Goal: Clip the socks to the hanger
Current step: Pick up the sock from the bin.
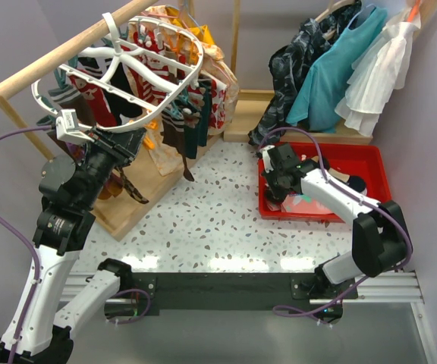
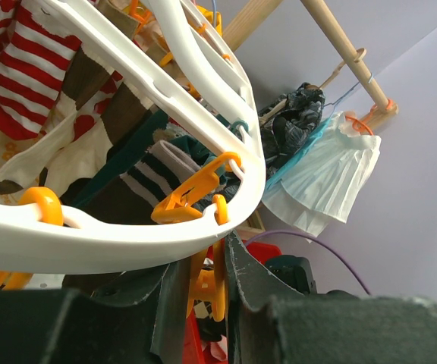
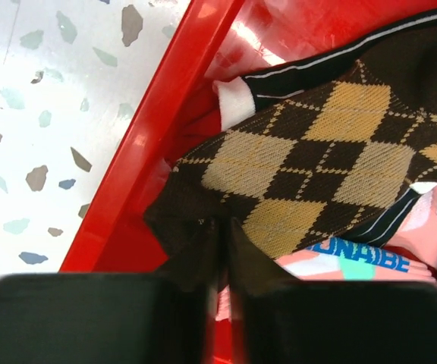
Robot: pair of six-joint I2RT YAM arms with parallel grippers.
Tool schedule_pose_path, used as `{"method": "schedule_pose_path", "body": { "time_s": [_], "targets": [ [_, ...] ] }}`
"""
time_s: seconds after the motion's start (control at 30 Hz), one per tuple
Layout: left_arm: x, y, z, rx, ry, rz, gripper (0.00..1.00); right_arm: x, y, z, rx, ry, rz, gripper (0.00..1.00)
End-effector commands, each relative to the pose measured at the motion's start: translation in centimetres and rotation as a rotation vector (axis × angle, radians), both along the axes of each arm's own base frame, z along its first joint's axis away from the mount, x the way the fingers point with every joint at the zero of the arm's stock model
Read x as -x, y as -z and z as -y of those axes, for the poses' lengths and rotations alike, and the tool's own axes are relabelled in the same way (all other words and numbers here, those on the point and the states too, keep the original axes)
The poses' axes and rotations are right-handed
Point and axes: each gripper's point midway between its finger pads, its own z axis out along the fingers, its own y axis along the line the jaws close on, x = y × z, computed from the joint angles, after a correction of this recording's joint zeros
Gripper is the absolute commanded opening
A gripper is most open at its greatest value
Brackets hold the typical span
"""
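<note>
The white oval hanger [image 1: 192, 76] hangs from the wooden rail at the back left, with several socks [image 1: 196, 121] clipped under it. Its rim [image 2: 127, 243] fills the left wrist view, with a red-white striped sock [image 2: 21, 76] behind it. My left gripper [image 1: 133, 148] is raised under the rim, shut on an orange clip [image 2: 203, 280] that hangs from it. My right gripper [image 1: 273, 189] is down in the red bin [image 1: 363, 155], shut on the dark cuff edge of a brown-black argyle sock [image 3: 332, 152].
The wooden rail [image 1: 67, 49] slopes across the back left over a wooden rack base [image 1: 139, 208]. Teal and white dresses [image 1: 340, 68] hang at the back right. A pink and teal sock [image 3: 355, 262] lies under the argyle one. Terrazzo table [image 1: 211, 212] lies between the arms.
</note>
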Motion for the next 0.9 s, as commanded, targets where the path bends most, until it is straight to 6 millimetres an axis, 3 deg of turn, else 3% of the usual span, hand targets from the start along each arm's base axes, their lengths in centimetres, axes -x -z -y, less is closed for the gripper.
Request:
{"method": "schedule_pose_path", "body": {
  "time_s": [0.0,0.1,0.33,0.37,0.53,0.7,0.87],
  "targets": [
    [0.1,-1.2,0.2,-0.013,0.015,0.051,0.13,-0.7,0.0,0.3,0.022,0.017,0.033,0.00],
    [0.1,-1.3,0.2,-0.014,0.015,0.056,0.13,-0.8,-1.5,-0.3,-0.028,0.027,0.064,0.00],
    [0.2,-1.6,0.3,-0.022,0.024,0.066,0.13,-1.6,-10.0,-2.5,-0.241,0.100,0.207,0.00],
    [0.2,-1.6,0.3,-0.022,0.024,0.066,0.13,-1.7,-12.0,-3.1,-0.289,0.100,0.246,0.00],
    [0.3,-1.8,0.4,-0.030,0.029,0.073,0.13,-1.0,-16.7,-6.1,-0.463,0.133,0.285,0.00],
    [0.3,-1.8,0.7,-0.032,0.044,0.076,0.12,0.5,-21.7,-10.7,-0.640,0.121,0.321,0.00],
    [0.2,-1.7,1.0,-0.034,0.062,0.075,0.12,2.8,-26.0,-17.1,-0.894,0.087,0.315,0.00]
  ]
}}
